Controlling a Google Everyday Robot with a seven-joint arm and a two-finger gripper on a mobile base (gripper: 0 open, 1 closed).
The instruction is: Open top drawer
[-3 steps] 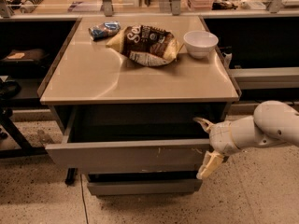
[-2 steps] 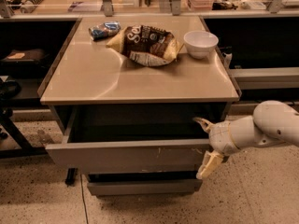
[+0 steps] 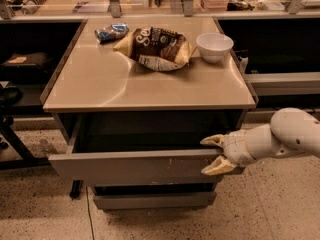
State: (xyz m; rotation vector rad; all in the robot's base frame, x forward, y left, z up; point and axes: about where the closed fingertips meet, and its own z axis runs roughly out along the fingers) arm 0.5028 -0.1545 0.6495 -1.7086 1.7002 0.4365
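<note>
Looking at the low grey cabinet, we see the wide grey handleless top drawer standing well out from the cabinet body, its front panel forward of the cabinet's edge and its dark, plain interior open to view beneath the tan worktop. Small pale scuffs mark the panel right of centre. Below it a narrower grey drawer front sits closed, set further back.

Our white arm comes in from the right, and our pale two-finger gripper sits at the right end of the top drawer's front panel. Its fingers are spread apart, one at the panel's upper edge and the other lower down against the panel face. We cannot tell whether either finger actually presses on the panel.

On the worktop, towards the back, lie a small blue drink can, a crumpled brown snack bag just beside it, and a white round bowl upright near the right edge. A speckled stone floor spreads under the cabinet.
</note>
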